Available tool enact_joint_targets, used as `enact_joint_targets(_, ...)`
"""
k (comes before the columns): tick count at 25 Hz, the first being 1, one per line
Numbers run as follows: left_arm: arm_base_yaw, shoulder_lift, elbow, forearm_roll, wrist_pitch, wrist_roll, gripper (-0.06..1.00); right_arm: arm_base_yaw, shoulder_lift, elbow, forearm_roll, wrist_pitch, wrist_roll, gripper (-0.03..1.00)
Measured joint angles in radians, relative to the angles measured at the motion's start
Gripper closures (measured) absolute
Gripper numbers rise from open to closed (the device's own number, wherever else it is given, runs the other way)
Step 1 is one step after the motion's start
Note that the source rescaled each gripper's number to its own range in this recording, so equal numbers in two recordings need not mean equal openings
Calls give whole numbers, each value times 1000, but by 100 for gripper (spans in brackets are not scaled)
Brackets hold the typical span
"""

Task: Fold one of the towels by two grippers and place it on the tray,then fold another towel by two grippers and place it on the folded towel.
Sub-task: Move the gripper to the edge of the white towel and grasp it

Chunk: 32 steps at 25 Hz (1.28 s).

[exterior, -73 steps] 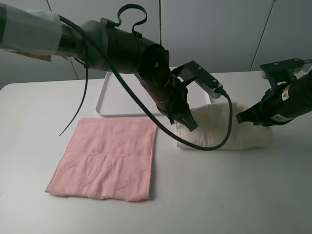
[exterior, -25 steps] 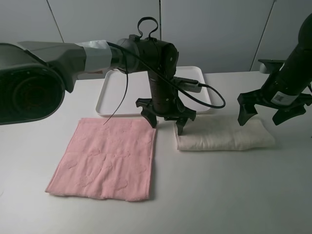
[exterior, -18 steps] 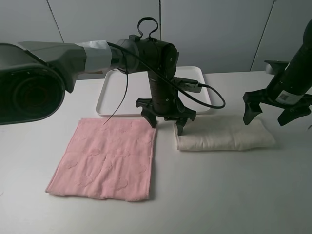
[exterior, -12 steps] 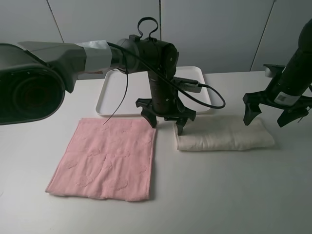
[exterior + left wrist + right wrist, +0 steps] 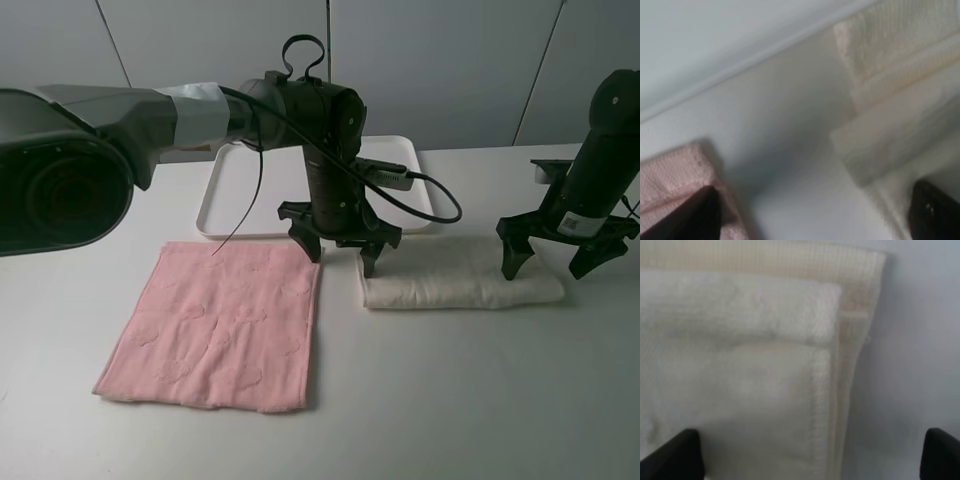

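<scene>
The cream-white towel point(image 5: 455, 282) lies folded into a long strip on the table, just in front of the white tray point(image 5: 225, 205). The pink towel point(image 5: 225, 325) lies flat and spread out to its left. My left gripper point(image 5: 340, 260) points straight down, open, straddling the gap between both towels: one finger by the pink corner, the other at the cream strip's left end. My right gripper point(image 5: 545, 270) is open and straddles the strip's right end. The left wrist view shows the cream towel point(image 5: 895, 65), the pink towel point(image 5: 665, 170) and the tray point(image 5: 715, 30). The right wrist view shows the cream towel point(image 5: 740, 365) between open fingers.
The tray holds nothing. A black cable point(image 5: 430, 215) loops from the left arm over the tray's right part. Bare white table point(image 5: 450, 400) stretches in front of both towels. A grey wall stands behind the table.
My right gripper has come down and slightly right onto the right end of the cream strip. The left arm has come down and opened its gripper, the cream towel has settled flatter, and the pink towel has stayed still over the last second.
</scene>
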Motion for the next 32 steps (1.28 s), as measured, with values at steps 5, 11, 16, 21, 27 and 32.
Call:
enact_joint_targets(5, 0, 0, 0, 0, 0, 0, -4, 0, 0, 0, -3, -22, 6, 4)
enact_joint_targets(11, 0, 0, 0, 2, 0, 2, -4, 0, 24, 0, -3, -24, 7, 7)
enact_joint_targets(16, 0, 0, 0, 2, 0, 2, -4, 0, 29, 0, -7, -28, 7, 7)
enact_joint_targets(21, 0, 0, 0, 2, 2, 13, -4, 0, 29, 0, -3, -34, 7, 19)
enact_joint_targets(27, 0, 0, 0, 2, 2, 17, -4, 0, 29, -1, 11, -36, 5, 55)
enact_joint_targets(32, 0, 0, 0, 2, 2, 17, -4, 0, 29, -1, 32, -36, -3, 79)
